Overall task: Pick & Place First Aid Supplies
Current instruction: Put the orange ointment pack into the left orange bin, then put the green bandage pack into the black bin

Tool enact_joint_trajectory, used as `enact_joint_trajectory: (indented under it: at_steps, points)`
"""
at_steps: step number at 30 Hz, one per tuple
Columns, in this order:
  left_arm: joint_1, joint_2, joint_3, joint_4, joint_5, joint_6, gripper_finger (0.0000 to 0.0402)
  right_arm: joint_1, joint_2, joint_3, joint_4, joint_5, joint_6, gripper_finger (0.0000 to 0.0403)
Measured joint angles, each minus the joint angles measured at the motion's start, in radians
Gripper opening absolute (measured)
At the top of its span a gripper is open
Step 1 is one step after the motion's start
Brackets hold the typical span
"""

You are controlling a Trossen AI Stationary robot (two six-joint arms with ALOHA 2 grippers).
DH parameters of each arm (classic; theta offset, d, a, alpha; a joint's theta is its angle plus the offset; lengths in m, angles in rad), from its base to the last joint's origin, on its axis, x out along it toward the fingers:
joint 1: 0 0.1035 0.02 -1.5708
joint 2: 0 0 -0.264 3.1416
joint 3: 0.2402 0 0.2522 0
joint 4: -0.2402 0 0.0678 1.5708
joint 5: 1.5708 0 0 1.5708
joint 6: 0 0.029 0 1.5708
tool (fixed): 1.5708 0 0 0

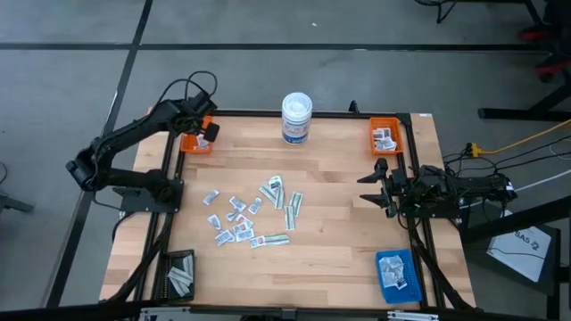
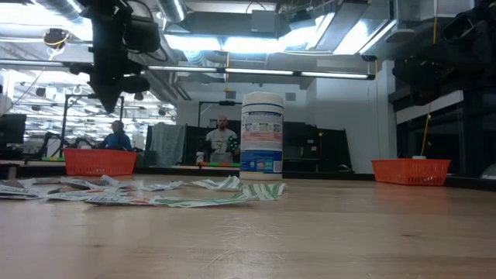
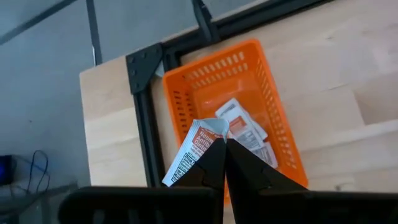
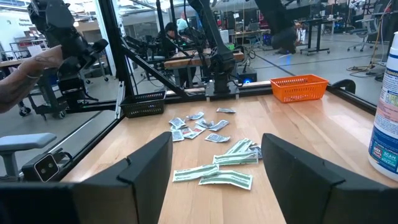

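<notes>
The first aid supplies lie scattered as small flat packets and pale green strips on the wooden table's middle. My left gripper hangs over the orange tray at the far left corner, shut on one white packet with orange print. A few more packets lie in that tray. The low view shows the same gripper high above the tray. My right gripper waits open at the table's right edge, with nothing between its fingers. My left gripper pinches the packet between its two fingertips at one end. The fingers slant down from the table's near side. The packet is lifted clear above the orange tray, and its free end sticks out to one side of the fingers.
A white tub with a blue label stands at the far middle. A second orange tray with packets is at the far right, a blue tray at the near right, and a black tray with strips at the near left.
</notes>
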Motion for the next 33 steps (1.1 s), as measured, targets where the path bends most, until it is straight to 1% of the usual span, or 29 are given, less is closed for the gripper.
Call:
enact_joint_trajectory:
  at_steps: [4,7,16,19,23,26,33]
  points:
    - [0.000,0.000,0.000,0.016,0.000,0.020,0.0010,0.000,0.000,0.000,0.000,0.000,0.000,0.0245]
    - [0.000,0.000,0.000,0.016,0.000,0.021,0.0026,0.000,0.000,0.000,0.000,0.000,0.000,0.0245]
    - [0.000,0.000,0.000,0.015,0.008,0.049,0.0113,0.000,0.000,0.000,0.000,0.000,0.000,0.0245]
    - [0.000,0.000,0.000,0.015,0.007,0.035,0.0134,0.000,0.000,0.000,0.000,0.000,0.000,0.0245]
    - [-0.009,0.000,0.000,0.038,0.011,0.075,0.0142,0.000,0.000,0.000,0.000,0.000,0.000,0.0245]
    - [-0.030,0.000,0.000,0.075,0.034,0.110,0.0143,0.000,0.000,0.000,0.000,0.000,0.000,0.0245]
    - [-0.135,0.000,0.000,0.159,0.034,0.128,0.0139,0.000,0.000,0.000,0.000,0.000,0.000,0.0245]
